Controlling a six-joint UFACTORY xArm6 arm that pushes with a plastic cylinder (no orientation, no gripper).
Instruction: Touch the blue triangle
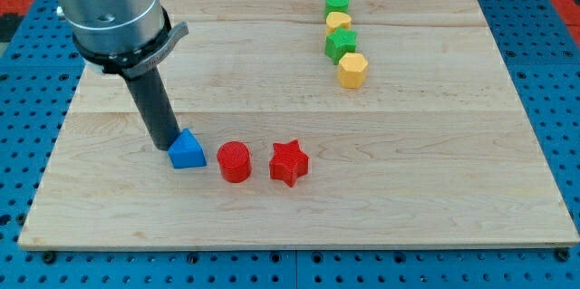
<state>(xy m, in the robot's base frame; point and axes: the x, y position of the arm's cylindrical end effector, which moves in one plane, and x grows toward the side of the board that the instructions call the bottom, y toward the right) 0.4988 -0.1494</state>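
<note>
The blue triangle point(188, 149) lies on the wooden board point(299, 216) at the view's lower left. My tip point(164, 147) rests on the board right against the triangle's left side, touching it or nearly so. The dark rod rises from there up to the grey arm body at the view's top left.
A red cylinder point(234, 161) and a red star point(289, 163) sit in a row to the right of the triangle. At the view's upper right a column holds a green cylinder point(337, 3), a yellow block point(339, 24), a green star point(342, 45) and a yellow hexagon point(352, 70).
</note>
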